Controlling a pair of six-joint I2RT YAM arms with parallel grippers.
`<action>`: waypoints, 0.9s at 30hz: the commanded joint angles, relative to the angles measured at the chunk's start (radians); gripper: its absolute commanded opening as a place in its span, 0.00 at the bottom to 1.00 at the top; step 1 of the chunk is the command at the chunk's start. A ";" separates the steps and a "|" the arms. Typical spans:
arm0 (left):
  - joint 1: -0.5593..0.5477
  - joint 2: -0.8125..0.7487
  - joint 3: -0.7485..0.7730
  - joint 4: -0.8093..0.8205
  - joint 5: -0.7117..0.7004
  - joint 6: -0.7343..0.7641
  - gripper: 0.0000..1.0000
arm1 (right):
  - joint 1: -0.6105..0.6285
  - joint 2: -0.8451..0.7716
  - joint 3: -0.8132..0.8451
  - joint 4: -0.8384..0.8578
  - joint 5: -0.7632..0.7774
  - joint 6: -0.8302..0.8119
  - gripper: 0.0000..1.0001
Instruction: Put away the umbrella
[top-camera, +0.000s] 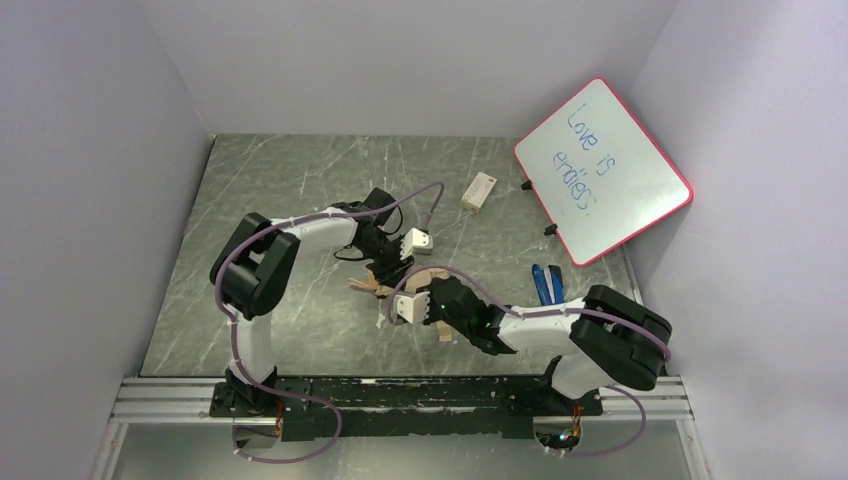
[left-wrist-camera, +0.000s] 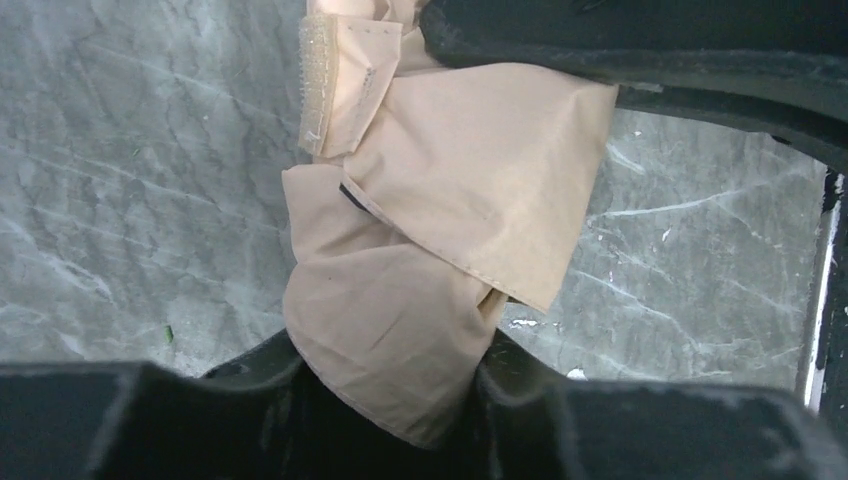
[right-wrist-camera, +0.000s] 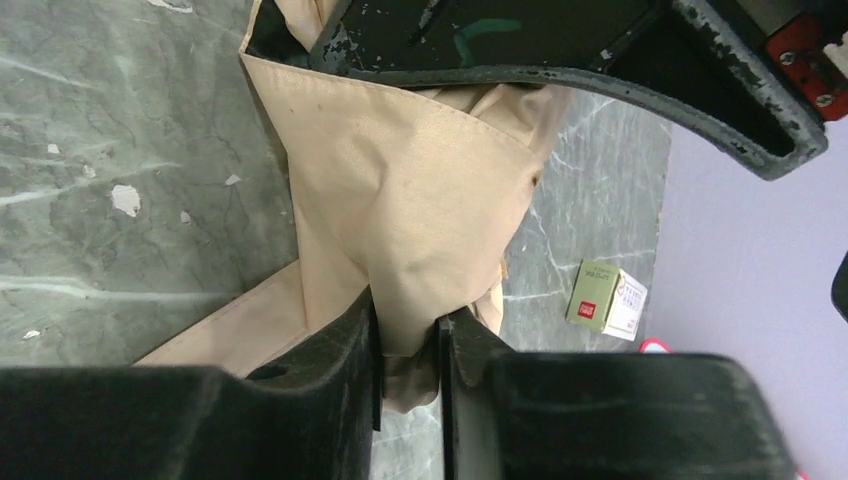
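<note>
Two grippers hold the umbrella (top-camera: 428, 275) at mid-table (top-camera: 300, 180). Toward the near edge, the right gripper (right-wrist-camera: 408, 350) pinches a thin fabric fold, fingers narrow. Beyond it, the left gripper (left-wrist-camera: 390, 400) clamps a thicker wad. Risk: both grips take loose cloth only, so opposed pulling may cause slippage or unfurling.

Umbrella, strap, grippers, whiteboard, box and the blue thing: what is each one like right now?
umbrella: folded down, tan fabric loose and bunched, held by both grippers
strap: undone, fuzzy patch showing
left gripper: closed on the umbrella's fabric
right gripper: pinched shut on the fabric
whiteboard: tilted by the right wall, written on
small box: lying flat, closed
blue stapler: lying flat, untouched
</note>
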 joint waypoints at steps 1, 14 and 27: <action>-0.027 0.051 0.014 -0.031 -0.080 0.011 0.21 | 0.005 -0.031 -0.034 -0.146 -0.041 0.058 0.28; -0.039 -0.001 -0.044 0.078 -0.224 -0.020 0.05 | 0.009 -0.394 -0.003 -0.247 -0.123 0.431 0.64; -0.060 -0.052 -0.091 0.160 -0.311 -0.058 0.05 | 0.010 -0.769 -0.119 -0.318 0.073 1.478 0.58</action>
